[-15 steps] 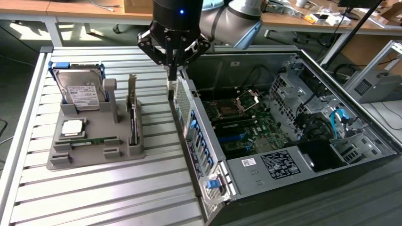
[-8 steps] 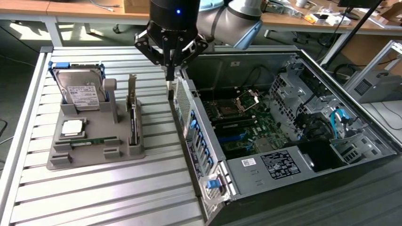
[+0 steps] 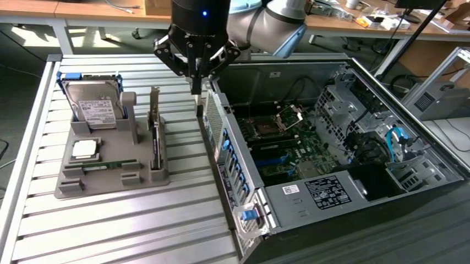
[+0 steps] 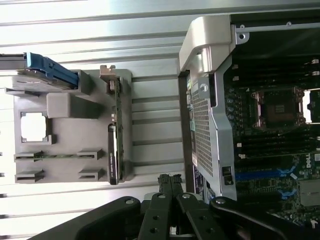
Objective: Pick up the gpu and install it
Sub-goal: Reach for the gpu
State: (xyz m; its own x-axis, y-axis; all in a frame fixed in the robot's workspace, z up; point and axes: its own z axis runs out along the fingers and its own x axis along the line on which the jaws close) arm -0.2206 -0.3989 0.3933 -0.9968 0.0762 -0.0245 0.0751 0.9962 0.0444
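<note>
Black claw (image 3: 196, 91), pressed together and empty, hangs above the case (image 3: 220, 140) edge; gpu (image 3: 155, 135) stands in grey holder (image 3: 110, 184).

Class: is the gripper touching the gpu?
Apart. The wrist view shows table slats between the shut gripper and the gpu, which stands on edge in its gray holder.

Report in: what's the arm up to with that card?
Tool shut, empty, over the gap between holder and case. Gpu upright in holder, untouched. Nothing blocking it.
</note>
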